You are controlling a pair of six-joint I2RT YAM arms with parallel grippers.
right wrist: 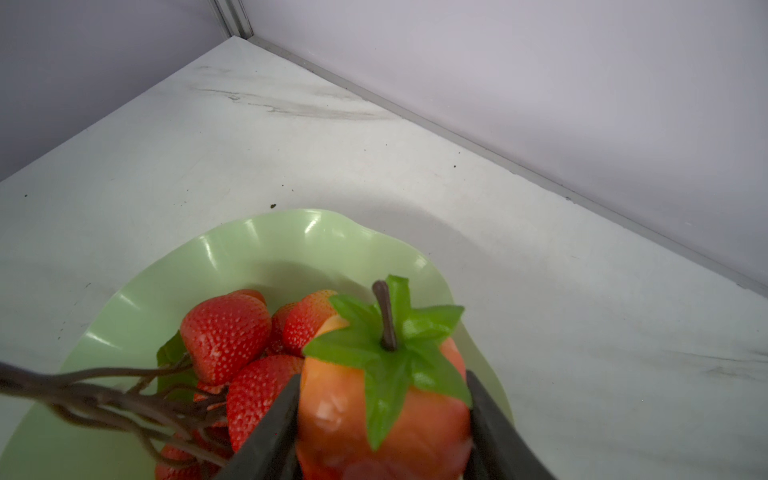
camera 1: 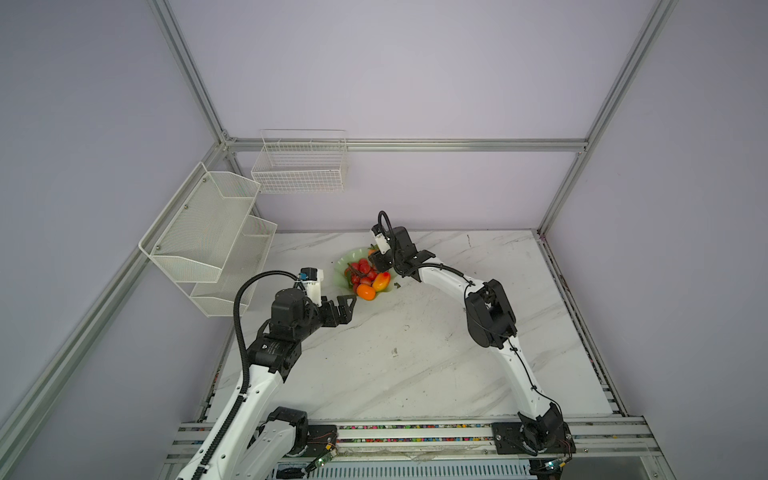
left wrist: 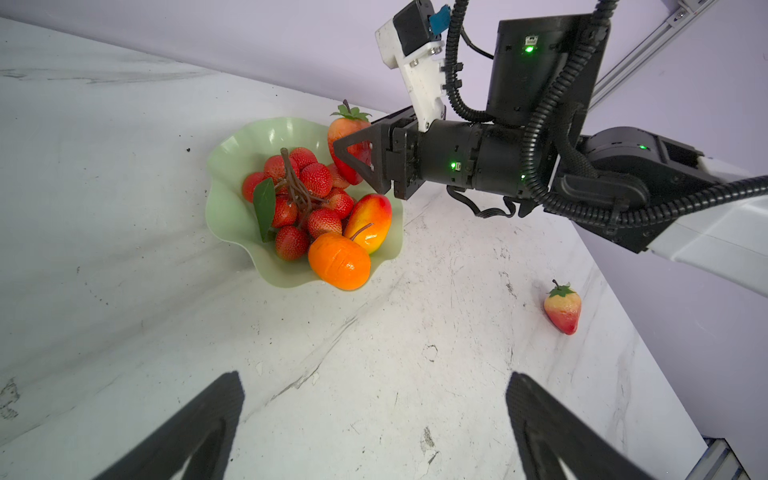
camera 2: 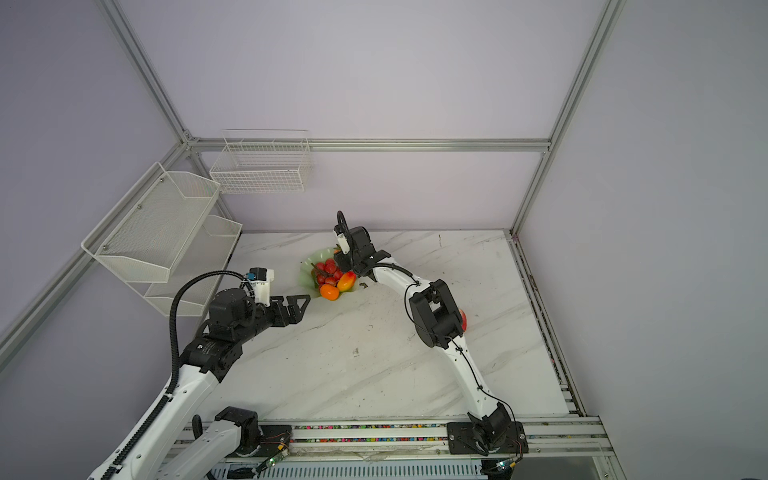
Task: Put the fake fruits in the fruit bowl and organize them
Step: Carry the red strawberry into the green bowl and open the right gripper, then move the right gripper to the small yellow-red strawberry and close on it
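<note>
The right gripper [right wrist: 382,419] clamps the red strawberry [left wrist: 345,129] over the fruit bowl [left wrist: 232,216] edge — left gripper [left wrist: 374,384] spread apart.

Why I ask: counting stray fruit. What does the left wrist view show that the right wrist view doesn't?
Left wrist only: a pale red-cream plastic strawberry loose on the marble table, a small orange and yellow-red mango in the mint-green scalloped bowl, the open left gripper. Right wrist only: the table's far corner. Both: the bowl, the red stemmed bunch, the red strawberry shut in the right gripper.
</note>
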